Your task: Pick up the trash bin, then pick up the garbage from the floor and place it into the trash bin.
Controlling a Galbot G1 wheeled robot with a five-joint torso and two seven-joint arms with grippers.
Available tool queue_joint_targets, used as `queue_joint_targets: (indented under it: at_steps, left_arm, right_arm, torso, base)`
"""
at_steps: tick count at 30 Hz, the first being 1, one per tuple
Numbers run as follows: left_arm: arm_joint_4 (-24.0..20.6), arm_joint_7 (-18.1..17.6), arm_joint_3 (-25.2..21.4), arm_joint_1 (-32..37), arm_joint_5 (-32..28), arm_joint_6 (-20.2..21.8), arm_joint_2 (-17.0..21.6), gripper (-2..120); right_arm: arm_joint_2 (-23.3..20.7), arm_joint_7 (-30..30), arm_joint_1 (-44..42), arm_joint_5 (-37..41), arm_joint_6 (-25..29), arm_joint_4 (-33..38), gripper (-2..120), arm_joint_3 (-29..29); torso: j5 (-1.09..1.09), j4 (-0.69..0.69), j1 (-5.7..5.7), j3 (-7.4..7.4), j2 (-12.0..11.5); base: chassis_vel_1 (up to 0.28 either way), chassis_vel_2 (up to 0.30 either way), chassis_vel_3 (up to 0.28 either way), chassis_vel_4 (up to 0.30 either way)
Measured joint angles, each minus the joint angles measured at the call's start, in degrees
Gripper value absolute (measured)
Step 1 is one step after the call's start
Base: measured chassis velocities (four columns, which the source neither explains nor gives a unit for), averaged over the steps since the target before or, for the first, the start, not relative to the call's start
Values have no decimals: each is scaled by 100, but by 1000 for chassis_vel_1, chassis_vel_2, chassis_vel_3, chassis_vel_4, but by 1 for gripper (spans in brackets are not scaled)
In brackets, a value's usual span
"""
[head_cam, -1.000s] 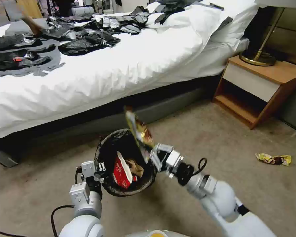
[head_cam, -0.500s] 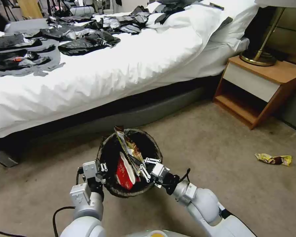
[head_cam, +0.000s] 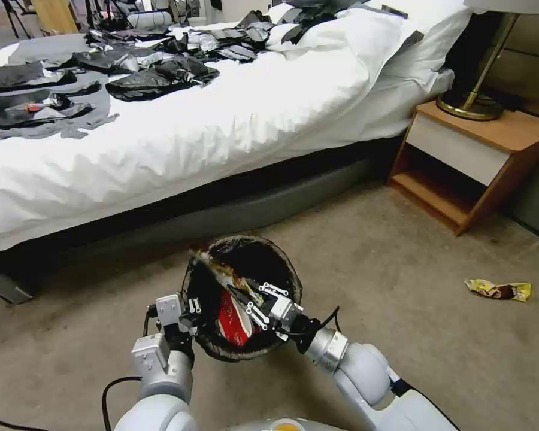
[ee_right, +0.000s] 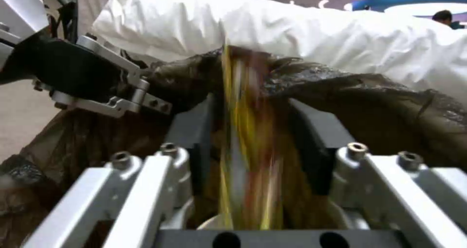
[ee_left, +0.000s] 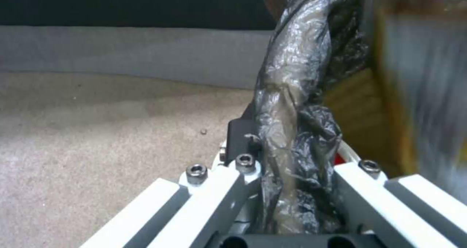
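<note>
Dropping a yellow-brown wrapper (head_cam: 221,276) into the trash bin (head_cam: 281,263): right gripper (head_cam: 262,302) released, left gripper (head_cam: 188,311) clamping the rim; next, fetching the right-hand floor wrapper (head_cam: 498,290)

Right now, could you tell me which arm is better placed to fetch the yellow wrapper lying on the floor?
The right. The yellow wrapper lies on the robot's right, and the right gripper is open over the trash bin, its wrapper dropping in. The left gripper is shut on the bin's rim, holding it up.
</note>
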Motion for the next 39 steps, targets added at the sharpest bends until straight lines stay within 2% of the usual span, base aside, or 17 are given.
queue_joint_targets:
  at_steps: [1,3,4,6,7,10,11,14,17,24,27,28,31,36,39]
  left_arm:
    - [0,0,0,0,0,0,0,0]
    - [-3,-1,-3,1,-3,2,-1,0]
    - [-3,-1,-3,1,-3,2,-1,0]
    - [-8,-3,-13,8,-3,2,0,0]
    - [-8,-3,-13,8,-3,2,0,0]
    - [-10,-3,-24,18,1,2,5,0]
    - [-10,-3,-24,18,1,2,5,0]
    - [-10,-3,-41,21,9,2,9,0]
    - [-10,-3,-41,28,19,2,9,0]
    - [-2,-3,-90,55,40,2,17,0]
    - [57,-2,-136,34,53,-2,42,0]
    - [57,-2,-136,34,53,-2,42,0]
    - [111,8,-143,16,112,-21,53,0]
    - [129,22,-142,8,143,-45,65,0]
    - [129,97,-198,7,155,-125,105,0]
  right_arm:
    - [0,0,0,0,0,0,41,0]
    - [-12,0,-27,-12,1,24,54,20]
    - [-12,0,-27,-12,1,24,54,20]
    - [-33,0,-52,-13,9,60,64,50]
    - [-33,0,-52,-13,9,60,64,50]
    - [-68,-3,-92,-12,20,131,79,124]
    - [-68,-3,-92,-12,20,131,79,124]
    - [-115,-10,-149,-4,39,231,92,198]
    - [-141,-13,-175,5,68,295,99,258]
    - [-133,312,-262,17,134,890,100,532]
    - [8,1261,-483,-173,-46,1839,100,881]
    - [8,1261,-483,-173,-46,1839,100,881]
    - [154,2123,-859,-356,-72,2384,100,1270]
    - [312,2520,-1300,-361,60,2571,100,1577]
    - [598,2853,-1962,-359,376,2536,100,1990]
  torso:
    - [0,0,0,0,0]
    - [0,0,0,0,0]
    - [0,0,0,0,0]
    - [0,0,0,0,0]
    - [0,0,0,0,0]
    - [0,0,0,0,0]
    - [0,0,0,0,0]
    - [0,0,0,0,0]
    - [0,0,0,0,0]
    - [0,1,0,0,0]
    - [0,1,0,0,0]
    - [0,1,0,0,0]
    - [0,0,0,0,0]
    - [0,-1,0,0,0]
    - [0,-1,0,0,0]
  base:
    - [0,0,0,0]
    - [0,0,0,0]
    - [0,0,0,0]
    - [0,0,0,0]
    - [0,0,0,0]
    - [0,0,0,0]
    - [0,0,0,0]
    - [0,0,0,0]
    - [0,0,0,0]
    - [0,0,0,0]
    - [0,0,0,0]
    - [0,0,0,0]
    - [0,0,0,0]
    - [0,0,0,0]
    - [0,0,0,0]
